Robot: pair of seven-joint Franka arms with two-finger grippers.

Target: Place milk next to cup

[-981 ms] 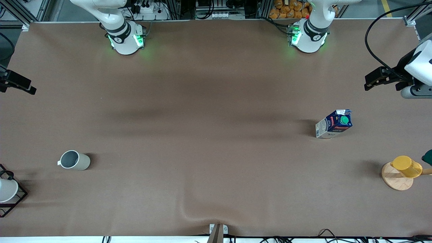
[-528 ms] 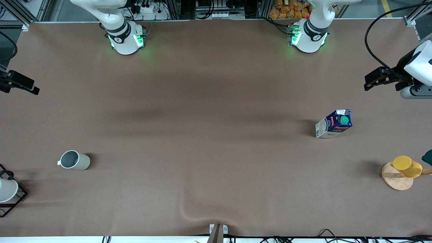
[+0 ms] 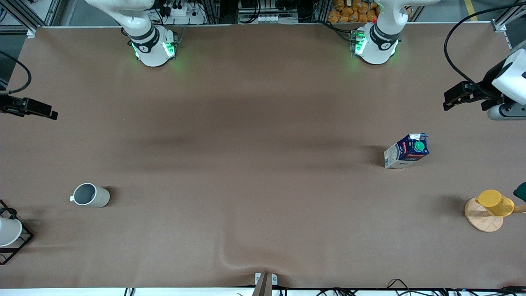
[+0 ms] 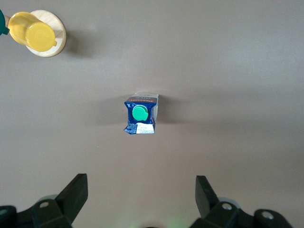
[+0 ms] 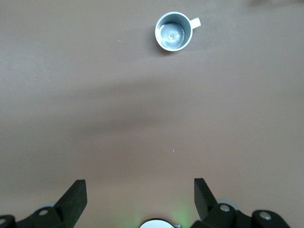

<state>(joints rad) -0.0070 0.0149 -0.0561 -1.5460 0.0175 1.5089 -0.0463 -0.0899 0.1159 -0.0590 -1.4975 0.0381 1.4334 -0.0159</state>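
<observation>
Blue milk [image 4: 140, 114] upright below the spread left gripper [image 4: 140, 199], untouched. Beige-grey cup [image 5: 173, 31] well apart, under the right gripper [image 5: 137, 199] (also spread, empty), now shifted inward over the table. No pick-up begun yet.

On the brown surface [image 3: 263, 164] stands one milk carton [image 3: 406, 151]. There are four cups: one beige-grey mug [image 3: 89, 195], one yellow cup [image 3: 494, 202], one dark green cup and one white cup [image 3: 8, 231]. One wooden mug stand and one black wire rack [image 3: 18, 244] complete the set. Two arms carry one pincer each: left pincer [image 4: 141, 194], right pincer [image 5: 140, 195].
</observation>
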